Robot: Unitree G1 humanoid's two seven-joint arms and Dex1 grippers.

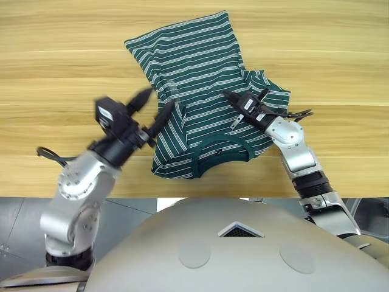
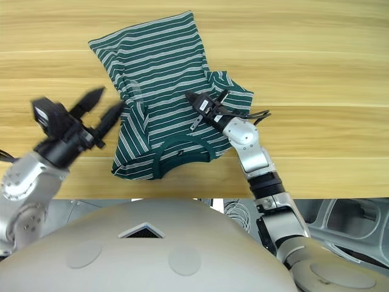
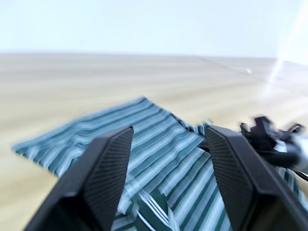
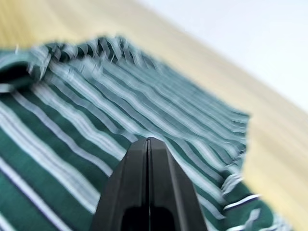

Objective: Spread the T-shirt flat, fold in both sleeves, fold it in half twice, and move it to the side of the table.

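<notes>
Left claw point(image 1: 156, 102) hangs, jaws half open, at the left edge of the green striped T-shirt point(image 1: 194, 61); right claw point(image 1: 228, 95) (fingers pressed together) sits over its right side. Shirt lies mostly flat, collar toward the robot, on the wooden surface point(image 1: 61, 61).

A light wooden table point(image 1: 61, 36) with long grain running side to side spans the upper part of the head views under even light. Below its near edge lies a grey tiled floor point(image 1: 18, 222), with a grey moulded shell point(image 2: 346, 213) at the right. Beyond the table's far side stands a plain pale wall point(image 3: 144, 24).
</notes>
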